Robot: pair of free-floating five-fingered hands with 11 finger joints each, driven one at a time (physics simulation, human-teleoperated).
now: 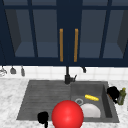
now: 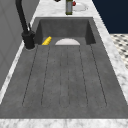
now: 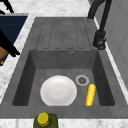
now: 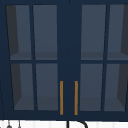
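The right hand point(image 1: 113, 93) hangs at the right edge of the dark grey stone sink point(image 1: 45, 100), just beside an olive-green glass bottle with a yellow cap point(image 1: 122, 96) that stands upright on the white marbled bench point(image 1: 10, 97). Whether its fingers are spread or closed round the bottle cannot be told. The left hand point(image 1: 43, 117) shows low at the front rim of the sink, next to a big glossy red ball point(image 1: 67, 115); its fingers cannot be made out either.

In the right side view the bottle's yellow cap point(image 3: 43, 118) sits at the near edge of the basin. Down in the basin lie a round white plate point(image 3: 58, 90) and, just right of it, a yellow corn cob point(image 3: 90, 94) beside the drain point(image 3: 82, 80). The black tap point(image 3: 100, 37) stands behind the basin, and the ribbed draining board point(image 2: 65, 75) stretches to the left. Above hangs a navy wall cabinet with glass doors and brass handles point(image 4: 61, 97)
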